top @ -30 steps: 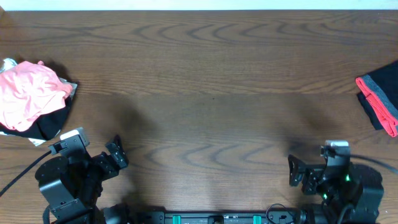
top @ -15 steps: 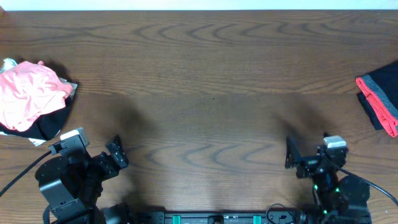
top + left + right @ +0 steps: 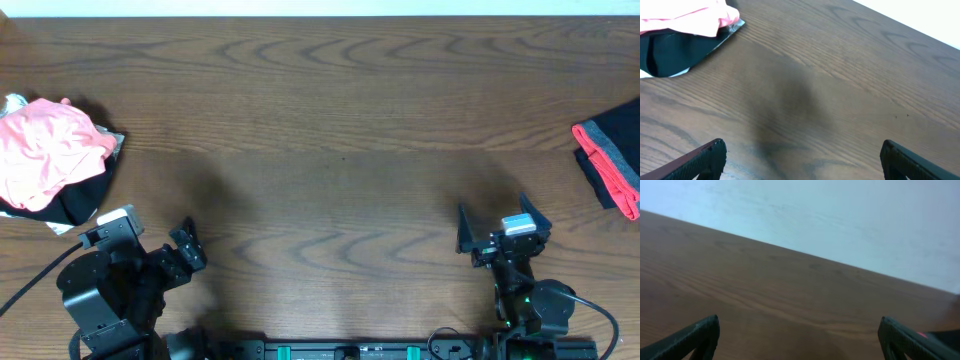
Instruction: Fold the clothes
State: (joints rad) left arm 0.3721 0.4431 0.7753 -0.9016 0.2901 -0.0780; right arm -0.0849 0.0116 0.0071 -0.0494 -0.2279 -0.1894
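Well, both pairs of my jaws stand wide apart with nothing between them; my left gripper [image 3: 190, 247] hangs over the table [image 3: 340, 120] at seven o'clock of the overhead view, my right gripper [image 3: 497, 222] at five o'clock. Outward from the left one, toward ten o'clock, the crumpled salmon-pink T-shirt [image 3: 45, 150] lies heaped on a black garment [image 3: 80, 200] at the table's nine o'clock edge; the grey-and-red garment [image 3: 608, 165] lies at the three o'clock edge, well apart from my right gripper.
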